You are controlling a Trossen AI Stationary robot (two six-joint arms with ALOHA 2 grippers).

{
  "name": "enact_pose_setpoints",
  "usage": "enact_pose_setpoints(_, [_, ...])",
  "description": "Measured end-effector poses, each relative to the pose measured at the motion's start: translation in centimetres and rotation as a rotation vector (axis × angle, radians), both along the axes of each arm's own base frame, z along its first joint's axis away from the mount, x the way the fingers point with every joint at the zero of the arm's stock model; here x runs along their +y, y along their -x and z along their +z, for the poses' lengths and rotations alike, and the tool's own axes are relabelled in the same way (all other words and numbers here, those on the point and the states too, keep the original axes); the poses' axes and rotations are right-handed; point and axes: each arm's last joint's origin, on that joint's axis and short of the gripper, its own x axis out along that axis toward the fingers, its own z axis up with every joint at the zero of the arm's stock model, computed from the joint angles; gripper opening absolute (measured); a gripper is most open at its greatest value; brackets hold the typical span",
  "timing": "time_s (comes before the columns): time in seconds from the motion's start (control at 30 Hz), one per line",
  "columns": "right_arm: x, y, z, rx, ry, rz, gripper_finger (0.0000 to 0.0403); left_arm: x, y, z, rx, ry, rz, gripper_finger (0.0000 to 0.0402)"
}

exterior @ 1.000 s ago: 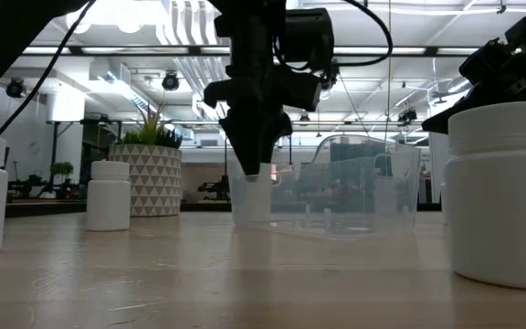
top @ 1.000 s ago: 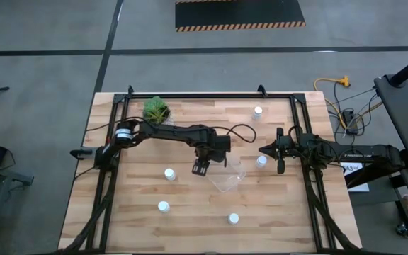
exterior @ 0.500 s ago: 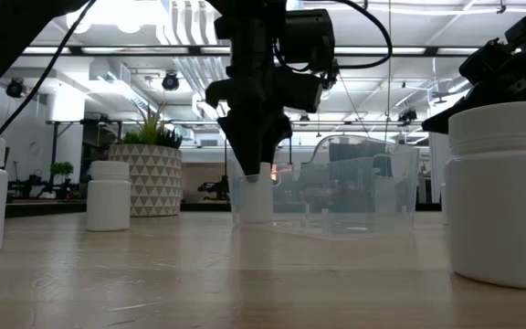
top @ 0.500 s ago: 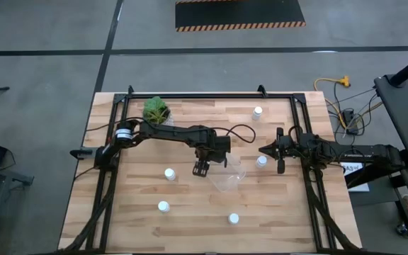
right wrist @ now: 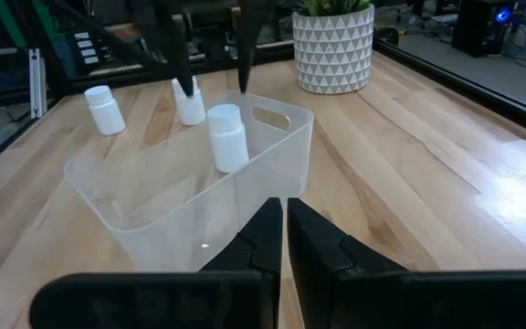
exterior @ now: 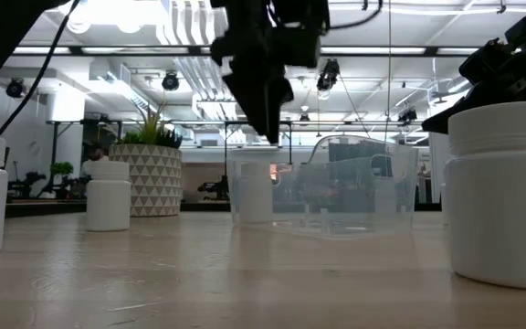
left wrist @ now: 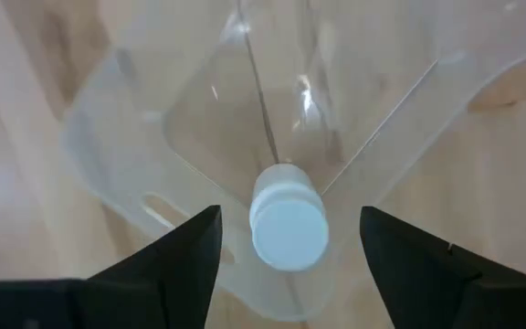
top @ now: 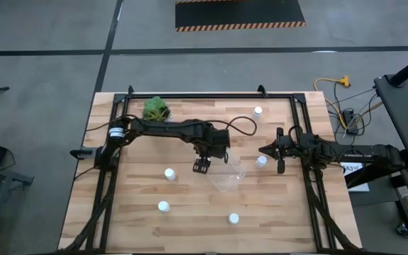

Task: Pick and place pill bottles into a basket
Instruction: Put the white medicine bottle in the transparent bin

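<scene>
Clear plastic basket point(top: 227, 176) near the middle of the high view, one white pill bottle point(left wrist: 288, 222) standing upright inside at its corner. Left pincer point(top: 201, 167) hanging just above that bottle, prongs apart and touching nothing in the left wrist view; bottle released, by the look of it. Right pincer point(top: 280, 167) parked right of the basket, prongs pressed together, empty, with another bottle point(top: 261, 161) just beside it. More bottles loose on the tabletop point(top: 190, 219): one at upper right point(top: 258, 111), one left of centre point(top: 169, 173), two toward the lower edge point(top: 163, 207) point(top: 233, 219). Probably light, stiff and smooth-sided, easy to tip; best taken across the body just under the cap, squarely from above. Basket thin and light too, likely to skid if nudged.
</scene>
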Motion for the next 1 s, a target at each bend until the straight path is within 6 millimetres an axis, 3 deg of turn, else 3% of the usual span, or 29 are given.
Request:
enact_pose_setpoints(0.17, [0.0,0.0,0.0,0.004,0.002,0.001,0.0013,-0.5,1.9,2.5,0.011,0.022,0.049,0.0242])
enact_pose_setpoints(0.37, [0.0,0.0,-0.1,0.007,0.002,0.001,0.0013,-1.3,3.8,3.9,0.017,0.026,0.127,0.0242])
enact_pose_setpoints(0.63, [0.0,-0.1,-0.2,0.027,-0.002,0.003,0.0013,-2.6,7.4,2.9,0.036,-0.005,0.247,0.0242])
enact_pose_setpoints(0.87, [0.0,-0.1,-0.2,0.026,-0.004,0.002,0.0013,-4.0,10.6,1.8,-0.08,0.059,0.332,0.0242])
enact_pose_setpoints(1.0, [0.0,-0.1,-0.3,0.029,-0.004,0.002,0.0013,-4.9,12.2,0.3,-0.056,0.071,0.363,0.0242])
